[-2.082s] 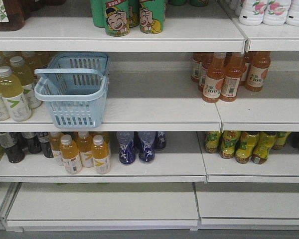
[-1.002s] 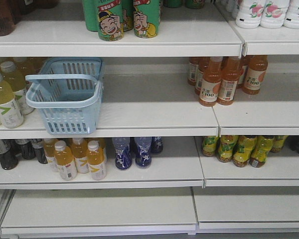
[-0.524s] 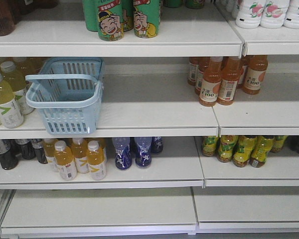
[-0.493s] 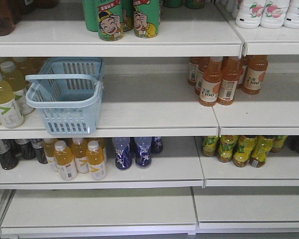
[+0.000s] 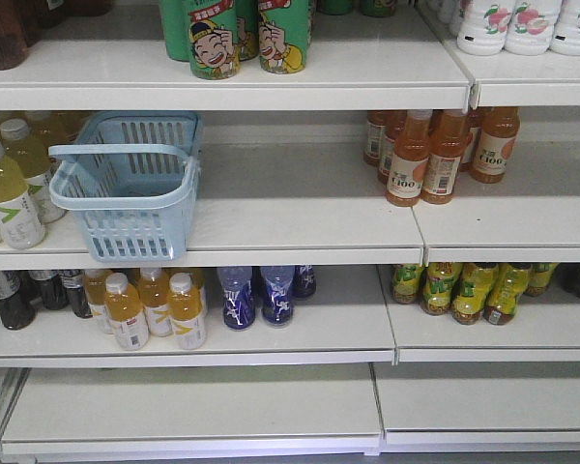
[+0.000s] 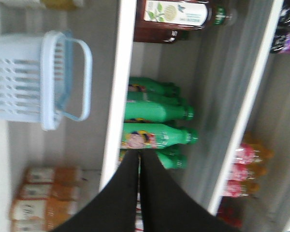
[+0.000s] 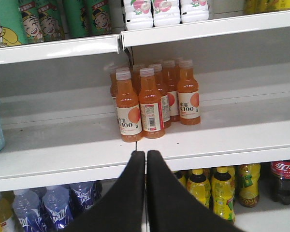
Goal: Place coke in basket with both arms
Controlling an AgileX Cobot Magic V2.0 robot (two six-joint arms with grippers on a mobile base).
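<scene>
Quantities in view: basket (image 5: 126, 227), one; coke (image 7: 283, 181), one; white bottles (image 5: 530, 23), three; blue bottles (image 5: 276, 296), three; left gripper (image 6: 138, 159), one; right gripper (image 7: 146, 159), one.

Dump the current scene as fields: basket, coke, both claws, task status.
target: basket, upright at the left end of the middle shelf, nothing visible inside
object: coke, standing one level below the juice bottles, far right, not held
left: left claw shut, empty, facing green bottles
right: right claw shut, empty, pointing at the juice bottles
status: coke not yet in basket
</scene>
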